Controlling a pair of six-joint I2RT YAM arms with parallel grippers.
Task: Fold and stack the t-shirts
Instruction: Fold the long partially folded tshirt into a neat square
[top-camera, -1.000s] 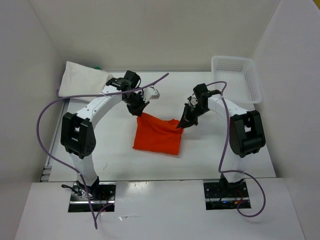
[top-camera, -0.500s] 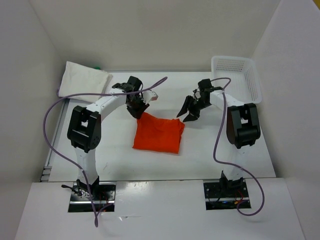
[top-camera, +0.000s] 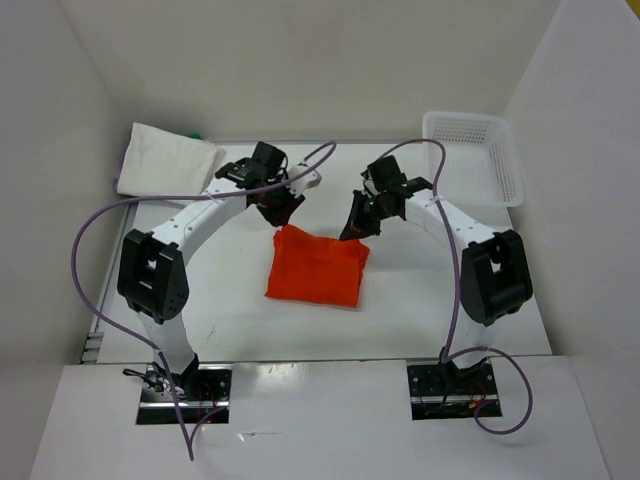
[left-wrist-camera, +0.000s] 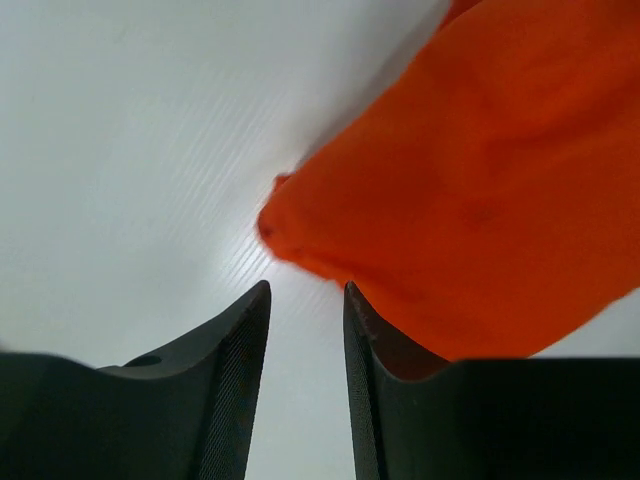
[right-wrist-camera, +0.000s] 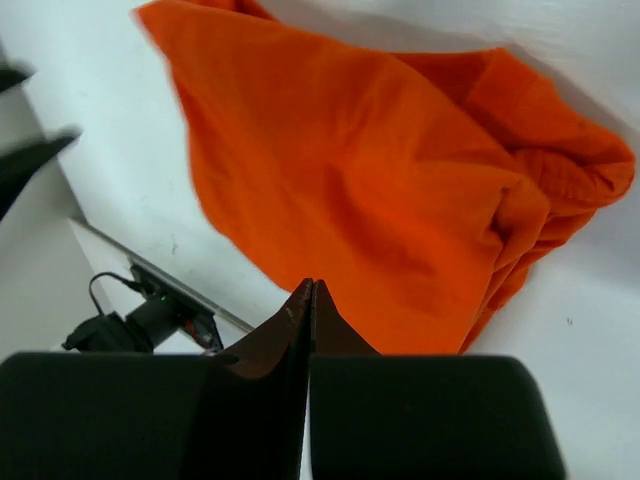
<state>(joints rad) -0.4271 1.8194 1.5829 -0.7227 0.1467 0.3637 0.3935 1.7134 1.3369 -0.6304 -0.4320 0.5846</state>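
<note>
Table (top-camera: 420, 300): white, walled on three sides, both arms reaching over its far half.

Orange-red t-shirt (top-camera: 315, 268): lies flat at the table's middle, folded into a rough rectangle with its long edges tilted slightly. From above it reads smooth and single-coloured. The right wrist view adds what the overhead hides: the orange-red t-shirt (right-wrist-camera: 350, 190) is bunched into thick rolled folds along one side, with soft creases across the top layer. The left wrist view shows only a rounded corner of the orange-red t-shirt (left-wrist-camera: 480, 200), lying on the table.

Mesh basket (top-camera: 500, 160): white, far right corner, well apart from the cloth.

White t-shirt (top-camera: 168, 158): folded, far left corner.

Left gripper (top-camera: 281, 213): over the far left corner of the orange-red cloth. From above we cannot read its jaws. Its own camera shows the left gripper (left-wrist-camera: 305, 290) released, a narrow gap with bare table between the fingers and the cloth corner just beyond the tips.

Right gripper (top-camera: 352, 230): near the far right corner of the cloth. Its own camera shows the right gripper (right-wrist-camera: 308, 285) clenched, fingers pressed together; we see nothing pinched between them.

Green sliver (top-camera: 194, 133): at the far edge of the white t-shirt, too small to identify.
</note>
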